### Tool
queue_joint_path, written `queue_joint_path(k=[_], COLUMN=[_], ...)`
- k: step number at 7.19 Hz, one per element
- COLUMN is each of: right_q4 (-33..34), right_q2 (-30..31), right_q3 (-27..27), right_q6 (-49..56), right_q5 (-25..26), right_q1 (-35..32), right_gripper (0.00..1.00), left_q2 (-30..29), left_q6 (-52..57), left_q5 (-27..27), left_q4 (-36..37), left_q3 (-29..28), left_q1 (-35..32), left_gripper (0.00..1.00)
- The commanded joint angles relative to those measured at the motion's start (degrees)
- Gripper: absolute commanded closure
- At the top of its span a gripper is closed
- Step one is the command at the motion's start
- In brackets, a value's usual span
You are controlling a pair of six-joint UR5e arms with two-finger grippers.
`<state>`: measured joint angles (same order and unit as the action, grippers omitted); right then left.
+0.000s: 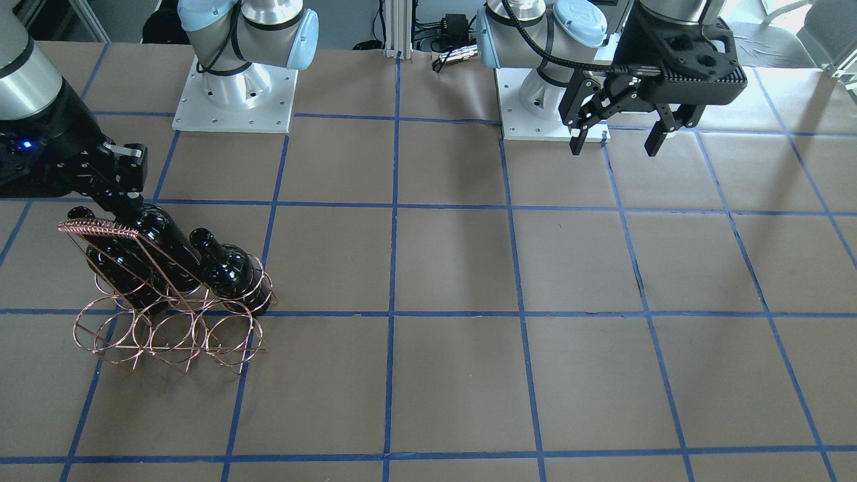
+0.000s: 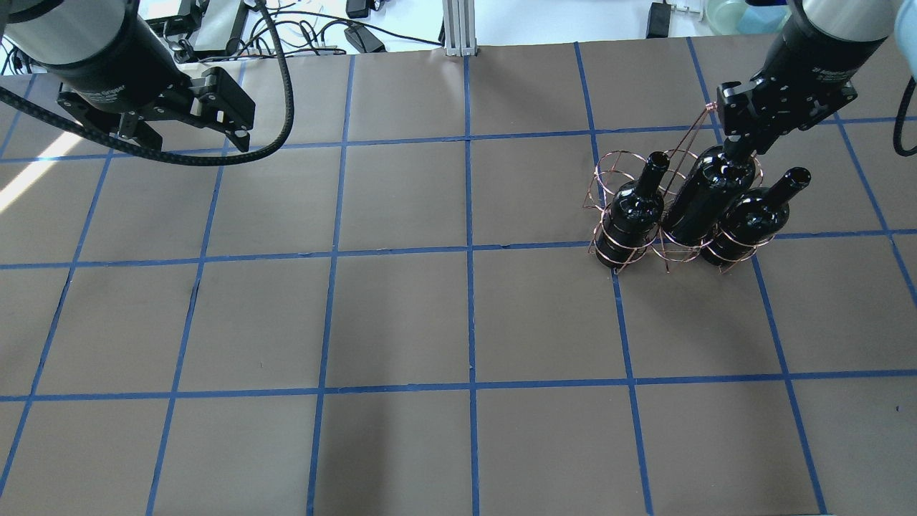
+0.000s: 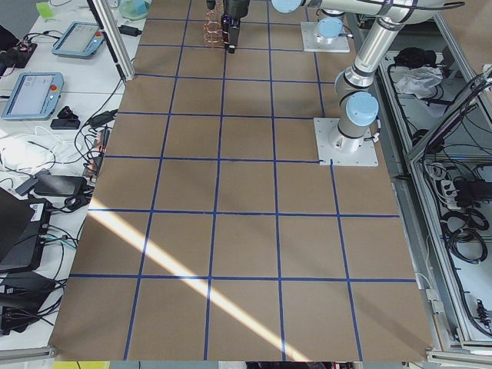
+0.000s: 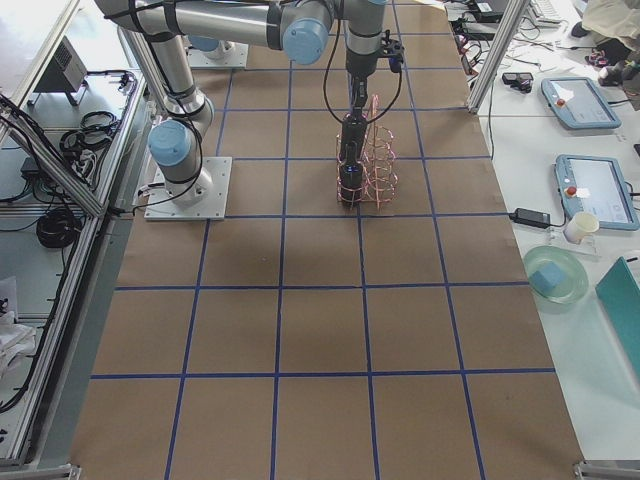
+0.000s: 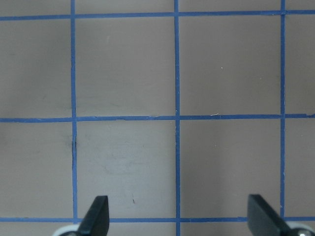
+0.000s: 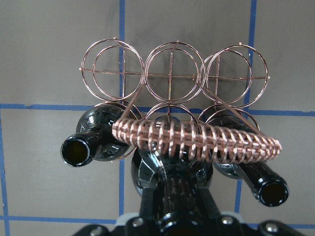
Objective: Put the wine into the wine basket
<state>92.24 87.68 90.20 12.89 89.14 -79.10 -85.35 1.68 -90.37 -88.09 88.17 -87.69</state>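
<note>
right pincer [image 2: 740,143] clamped on the neck of the wine [image 2: 706,197] — the middle bottle. its body is down in the centre ring of the wine basket [image 6: 170,75], at 2 o'clock on the surface [image 2: 466,322], neck leaning to 1 o'clock. can't tell if it's bottomed out.

risks:
- let go early and it drops, jolting the light wire frame.
- coil handle [image 6: 231,145] sits just beside the pincer, so opening or lifting could snag it and drag the lot.
- 9 o'clock bottle [image 2: 634,215] and 3 o'clock bottle [image 2: 749,218] crowd it — glass knock likely.

left pincer [image 1: 616,144] spread wide, idle, well apart.
</note>
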Motion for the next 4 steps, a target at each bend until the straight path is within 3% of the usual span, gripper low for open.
queue_joint_path(k=[1, 2, 3, 4], right_q4=[2.40, 3.29, 4.95, 6.36], right_q2=[-0.22, -0.31, -0.40, -0.57], right_q3=[2.16, 3.04, 4.79, 6.20], right_q6=[-0.06, -0.15, -0.15, -0.06], right_q5=[0.24, -0.10, -0.02, -0.02], right_q1=[0.00, 0.00, 0.00, 0.00], right_gripper=[0.99, 1.00, 0.99, 1.00], left_q2=[0.35, -1.21, -2.18, -2.02], left_q6=[0.16, 0.78, 3.57, 6.12], left_q5=[10.12, 16.65, 12.10, 2.40], left_q4=[-0.06, -0.24, 0.46, 2.47], left_q3=[-2.72, -3.00, -2.48, -2.47], left_q1=[1.72, 1.99, 2.25, 2.26], left_gripper=[0.00, 0.00, 0.00, 0.00])
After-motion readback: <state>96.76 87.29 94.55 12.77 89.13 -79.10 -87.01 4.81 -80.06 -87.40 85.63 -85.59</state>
